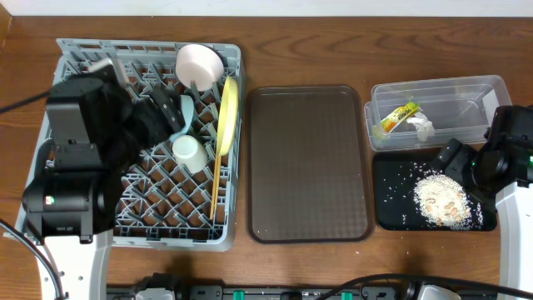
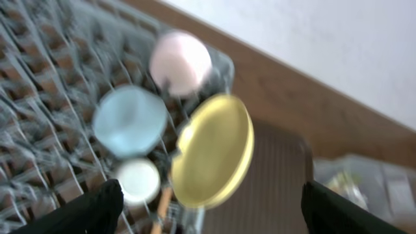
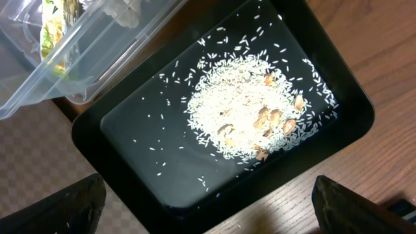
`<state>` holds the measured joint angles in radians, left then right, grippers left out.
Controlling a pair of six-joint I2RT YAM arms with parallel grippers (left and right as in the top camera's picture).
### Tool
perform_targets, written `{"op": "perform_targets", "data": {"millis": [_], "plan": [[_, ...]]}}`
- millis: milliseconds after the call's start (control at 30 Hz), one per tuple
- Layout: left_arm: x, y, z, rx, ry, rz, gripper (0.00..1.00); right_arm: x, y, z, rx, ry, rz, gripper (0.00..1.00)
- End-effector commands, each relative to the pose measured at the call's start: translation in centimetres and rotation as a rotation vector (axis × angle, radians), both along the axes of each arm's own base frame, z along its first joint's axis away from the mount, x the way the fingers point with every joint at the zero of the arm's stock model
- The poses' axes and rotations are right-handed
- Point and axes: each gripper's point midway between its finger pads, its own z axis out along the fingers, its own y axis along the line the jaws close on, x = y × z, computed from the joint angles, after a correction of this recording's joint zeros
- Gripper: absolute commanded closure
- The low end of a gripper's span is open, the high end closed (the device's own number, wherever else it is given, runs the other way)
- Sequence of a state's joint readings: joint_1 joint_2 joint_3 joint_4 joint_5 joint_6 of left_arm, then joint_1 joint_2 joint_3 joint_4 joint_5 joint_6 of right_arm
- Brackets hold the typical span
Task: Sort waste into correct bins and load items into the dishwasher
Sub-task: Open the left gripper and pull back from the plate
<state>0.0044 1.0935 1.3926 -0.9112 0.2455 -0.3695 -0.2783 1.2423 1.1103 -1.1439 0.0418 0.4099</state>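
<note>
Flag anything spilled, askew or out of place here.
Nothing stands out. The food scraps are scattered loosely, but all lie inside the black tray. The wrapper and tissue sit in the clear tub.

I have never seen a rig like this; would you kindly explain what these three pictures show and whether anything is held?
Two robot arms work at a wooden table. One picture looks down from above; the others come from cameras on each wrist. The grey dish rack holds a white bowl, blue bowl, cup, yellow-green plate and chopsticks. Beside it lies a brown tray. A clear tub holds a wrapper and tissue; a black tray holds food scraps. The left gripper and right gripper are open, holding nothing.
</note>
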Motion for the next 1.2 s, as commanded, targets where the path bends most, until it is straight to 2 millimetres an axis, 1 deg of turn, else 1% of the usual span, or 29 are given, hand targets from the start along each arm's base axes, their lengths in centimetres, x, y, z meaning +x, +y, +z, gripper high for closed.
{"op": "perform_targets", "data": {"millis": [0,133,167,200,233,1167], "plan": [[-1.3,-2.1,-0.5,-0.064,0.06,-0.082,0.12,0.1,-0.5,0.6,-0.01,-0.018,-0.02,0.01],[-3.6,-2.5,-2.8,-0.057,0.196,-0.091,0.12,0.1,-0.5,0.6,-0.01,-0.018,-0.02,0.01],[-4.4,-2.4,-3.5,-0.057,0.243,-0.089,0.1,0.1,-0.5,0.6,-0.01,-0.018,-0.02,0.01],[-4.7,-2.4,-3.8,-0.058,0.26,-0.089,0.06,0.1,-0.5,0.6,-0.01,-0.018,-0.02,0.01],[-5.0,-2.4,-3.9,-0.058,0.271,-0.088,0.06,0.1,-0.5,0.6,-0.01,-0.018,-0.02,0.01],[-5.1,-2.4,-4.0,-0.057,0.277,-0.088,0.04,0.1,-0.5,0.6,-0.01,-0.018,-0.02,0.01]]}}
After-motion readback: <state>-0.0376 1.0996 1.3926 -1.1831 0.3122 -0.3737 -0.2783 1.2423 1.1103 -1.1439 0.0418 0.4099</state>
